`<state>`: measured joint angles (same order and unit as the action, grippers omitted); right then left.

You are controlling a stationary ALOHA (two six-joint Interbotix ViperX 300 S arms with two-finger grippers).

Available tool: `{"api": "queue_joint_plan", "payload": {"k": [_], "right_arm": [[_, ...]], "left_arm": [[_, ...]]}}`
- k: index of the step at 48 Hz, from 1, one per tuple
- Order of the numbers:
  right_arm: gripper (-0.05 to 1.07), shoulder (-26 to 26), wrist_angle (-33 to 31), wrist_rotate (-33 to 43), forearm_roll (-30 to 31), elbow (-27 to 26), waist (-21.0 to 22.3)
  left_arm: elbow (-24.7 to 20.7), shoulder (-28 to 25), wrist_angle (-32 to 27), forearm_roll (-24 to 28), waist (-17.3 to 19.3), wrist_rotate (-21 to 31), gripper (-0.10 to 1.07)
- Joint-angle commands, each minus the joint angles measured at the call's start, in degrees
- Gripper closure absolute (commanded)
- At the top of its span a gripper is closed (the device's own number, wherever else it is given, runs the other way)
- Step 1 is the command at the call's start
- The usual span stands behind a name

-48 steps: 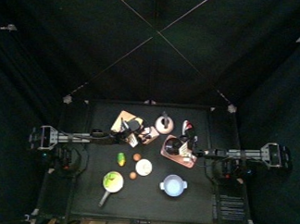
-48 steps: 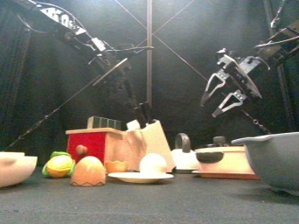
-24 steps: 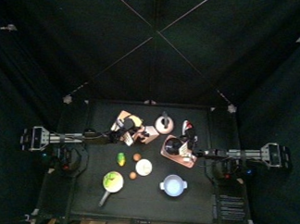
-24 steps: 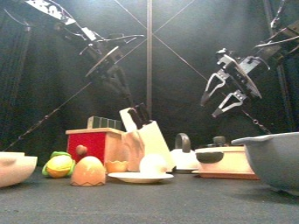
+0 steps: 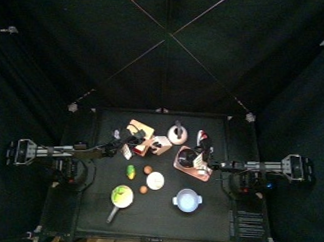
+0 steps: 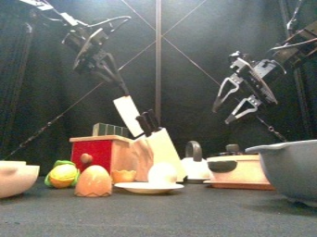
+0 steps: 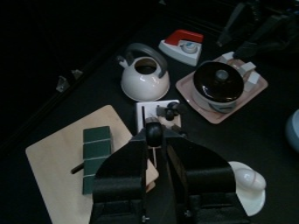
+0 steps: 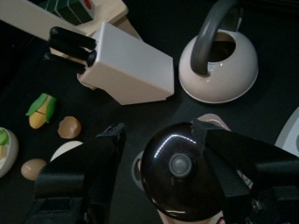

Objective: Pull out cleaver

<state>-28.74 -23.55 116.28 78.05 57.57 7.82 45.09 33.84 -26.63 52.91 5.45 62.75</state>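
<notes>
The cleaver (image 6: 128,114) has a pale blade that stands tilted up and to the left out of the cream knife block (image 6: 158,153). The blade's lower end is at the block's top. My left gripper (image 6: 107,72) is high above the block and shut on the cleaver's black handle, whose end shows between the jaws in the left wrist view (image 7: 152,132). The block also shows in the top view (image 5: 153,145) and the right wrist view (image 8: 128,57). My right gripper (image 6: 242,93) hangs open and empty above the black-lidded cream pot (image 8: 176,162).
A white kettle (image 6: 195,165) and the pot on a pink tray (image 6: 247,180) stand to the right of the block. A red box (image 6: 99,150) stands to the left of the block, and corn (image 6: 59,173), eggs, a plate (image 6: 148,188) and bowls (image 6: 291,167) stand in front.
My left gripper has risen and moved left, drawing the cleaver's blade up out of the block. The left arm has drawn back leftward. The right arm has not moved.
</notes>
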Motion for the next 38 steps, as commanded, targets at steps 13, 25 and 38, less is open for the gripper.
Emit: {"api": "queue_joint_plan", "payload": {"k": [13, 25, 38], "right_arm": [[0.09, -0.4, 0.1, 0.0, 0.3, -1.1, -0.4], [0.09, -0.4, 0.2, 0.0, -0.9, -0.7, -0.3], [0.09, -0.3, 0.3, 0.0, -1.8, -1.0, -0.4]], "left_arm": [[2.4, 5.8, -0.9, -0.4, -4.0, 0.2, 0.52], [2.9, 5.6, 1.3, -0.4, -4.9, 0.2, 0.52], [2.5, 0.5, 12.0, -0.5, -9.0, -0.2, 0.52]]}}
